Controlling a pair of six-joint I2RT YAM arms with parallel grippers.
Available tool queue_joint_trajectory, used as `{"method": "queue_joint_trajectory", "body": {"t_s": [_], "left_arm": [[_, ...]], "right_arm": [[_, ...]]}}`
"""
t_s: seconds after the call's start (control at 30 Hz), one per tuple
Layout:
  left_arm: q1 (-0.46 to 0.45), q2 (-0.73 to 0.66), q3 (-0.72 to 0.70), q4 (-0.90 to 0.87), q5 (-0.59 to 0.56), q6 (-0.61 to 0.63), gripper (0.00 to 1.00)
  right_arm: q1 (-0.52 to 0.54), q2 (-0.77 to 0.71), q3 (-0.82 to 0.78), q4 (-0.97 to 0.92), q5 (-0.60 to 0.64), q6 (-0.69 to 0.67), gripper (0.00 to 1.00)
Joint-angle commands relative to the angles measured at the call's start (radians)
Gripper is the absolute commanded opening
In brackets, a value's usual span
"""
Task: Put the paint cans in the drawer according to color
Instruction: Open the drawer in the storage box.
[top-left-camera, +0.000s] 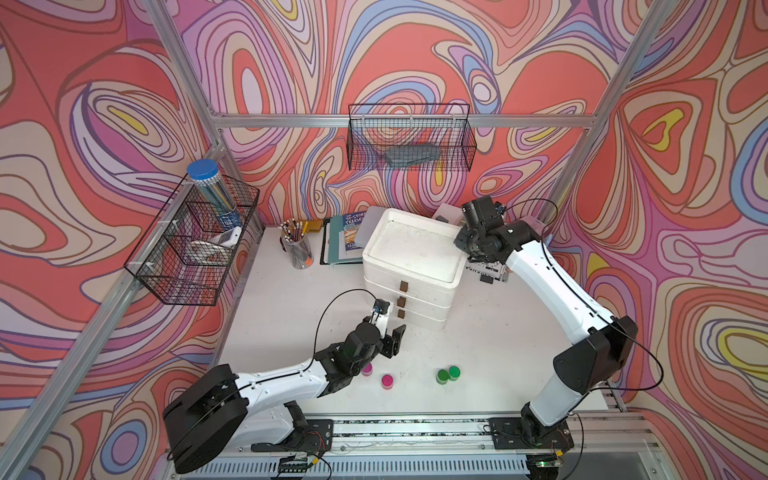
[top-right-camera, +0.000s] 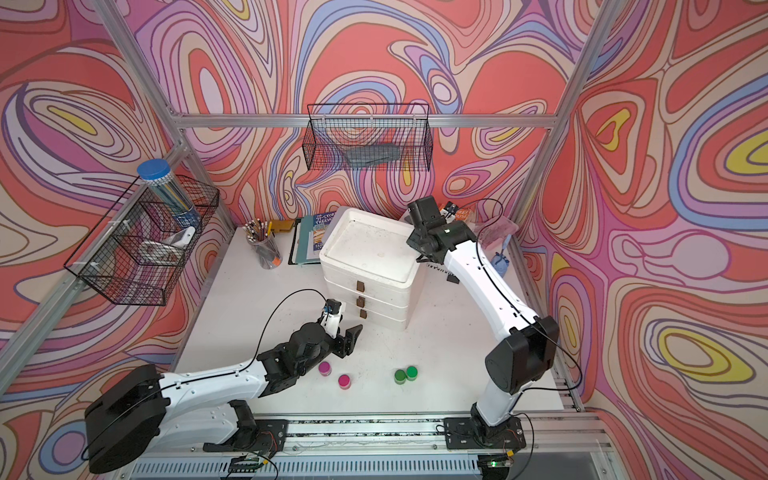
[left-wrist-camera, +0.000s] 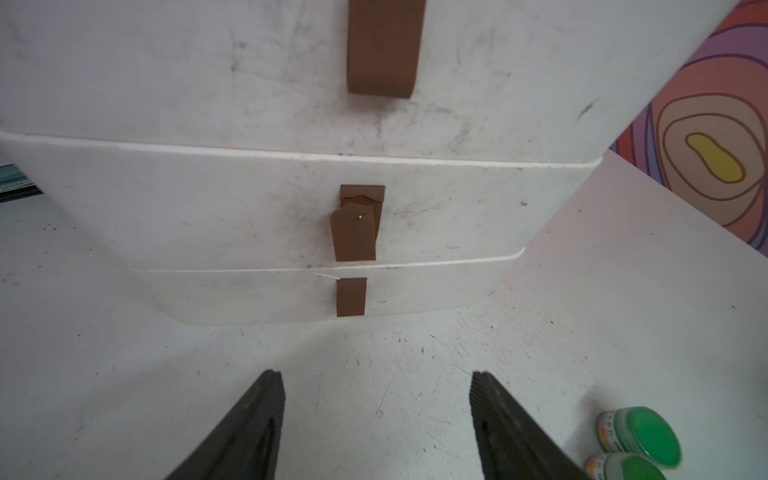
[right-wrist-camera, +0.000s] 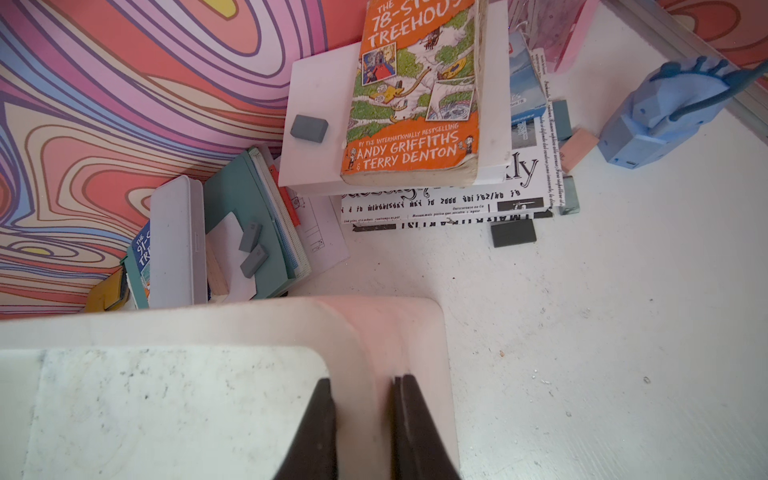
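Left gripper (left-wrist-camera: 374, 374): black fingers spread wide with nothing between them, over bare table (left-wrist-camera: 124, 374) in front of the white three-drawer unit (left-wrist-camera: 208, 216), facing its brown tab handles. All three drawers look shut; the middle tab (left-wrist-camera: 355, 232) is torn. Right gripper (right-wrist-camera: 361, 380): jaws narrow, pinched on the raised rim at the unit's rear right top corner. Paint cans, four seen in both top views, all upright on the table in front of the unit's drawer face and well apart from it. First green paint can (top-left-camera: 454, 372) and second green paint can (top-left-camera: 442, 376): off the unit's right front corner, side by side, too close to tell whether they touch. First magenta paint can (top-left-camera: 387, 381) and second magenta paint can (top-left-camera: 366, 369): off its left front corner, apart from each other, the second partly hidden by the left wrist. Pencil cup (top-left-camera: 297, 249): left of the unit's rear. Orange paperback (right-wrist-camera: 411, 91): behind the unit.
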Motion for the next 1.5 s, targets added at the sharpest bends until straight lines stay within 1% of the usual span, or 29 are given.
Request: {"method": "queue_joint_trajectory", "body": {"t_s": [0.0,0.1,0.23,0.33,0.37,0.43,0.5,0.73,1.0,1.17,1.27,1.37,1.47], "left_arm": [[0.015,0.077,0.03,0.19,-0.001,0.029,0.59],[0.019,0.139,0.046,0.267,-0.012,0.059,0.59],[0.022,0.185,0.06,0.333,-0.006,0.088,0.6],[0.025,0.203,0.076,0.327,-0.034,0.096,0.6],[0.024,0.207,0.075,0.321,-0.048,0.096,0.59],[0.025,0.218,0.119,0.316,-0.078,0.098,0.55],[0.03,0.234,0.131,0.316,-0.089,0.101,0.52],[0.038,0.278,0.166,0.292,-0.065,0.099,0.45],[0.045,0.292,0.17,0.259,-0.059,0.092,0.46],[0.058,0.316,0.192,0.26,-0.042,0.103,0.38],[0.06,0.328,0.2,0.268,-0.034,0.108,0.32],[0.06,0.325,0.185,0.308,-0.025,0.11,0.23],[0.059,0.307,0.17,0.323,-0.007,0.119,0.11]], "right_arm": [[-0.015,0.013,-0.021,0.094,-0.054,0.088,0.0],[-0.016,0.016,-0.021,0.093,-0.054,0.087,0.0],[-0.016,0.021,-0.011,0.093,-0.056,0.084,0.0],[-0.016,0.022,-0.007,0.094,-0.056,0.085,0.0],[-0.016,0.021,-0.008,0.096,-0.054,0.085,0.0],[-0.016,0.019,-0.013,0.099,-0.054,0.086,0.0],[-0.016,0.019,-0.015,0.1,-0.058,0.087,0.0],[-0.016,0.013,-0.019,0.102,-0.057,0.091,0.0],[-0.017,0.01,-0.019,0.102,-0.059,0.091,0.0],[-0.017,0.008,-0.016,0.099,-0.061,0.091,0.0],[-0.016,0.005,-0.018,0.096,-0.058,0.09,0.0],[-0.016,0.0,-0.021,0.095,-0.054,0.088,0.0],[-0.017,-0.001,-0.024,0.096,-0.053,0.087,0.0]]}}
